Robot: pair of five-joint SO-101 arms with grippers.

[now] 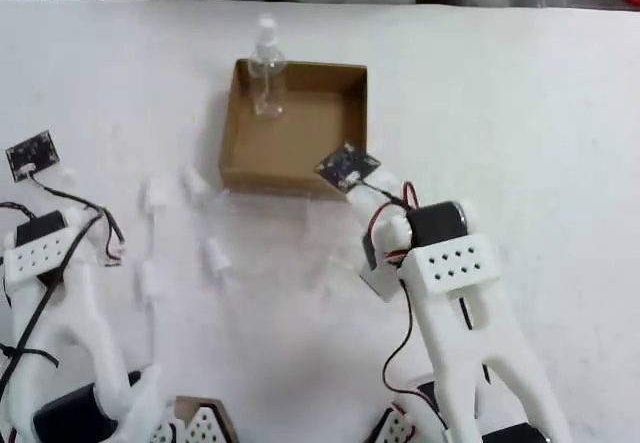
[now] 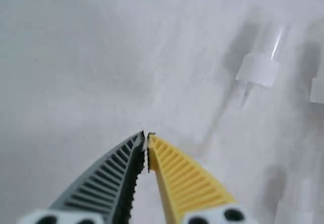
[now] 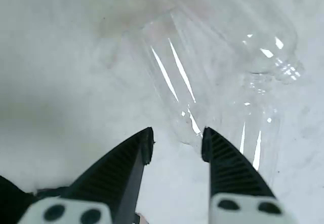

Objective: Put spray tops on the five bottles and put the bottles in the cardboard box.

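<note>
Cardboard box [image 1: 300, 133]: capped bottle [image 1: 267, 78] at 11 o'clock corner. Spray tops [image 1: 215, 255] scattered at 8 o'clock. Left end effector [image 2: 147, 136] clenched, empty; right end effector [image 3: 177, 135] released, near clear bottle [image 3: 212, 72].

Clear plastic bottles [image 3: 202, 72] lie just ahead of right claw [image 3: 177, 140]; white spray tops [image 2: 258, 70] ahead of left claw [image 2: 147, 135]; brown cardboard box [image 1: 300, 143] beyond both.

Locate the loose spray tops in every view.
High view: spray tops lie on the table left of the cardboard box.
Left wrist view: one spray top beyond the shut left hand.
Right wrist view: clear bottles ahead of the open right hand.
Shared landmark: the white table.
</note>
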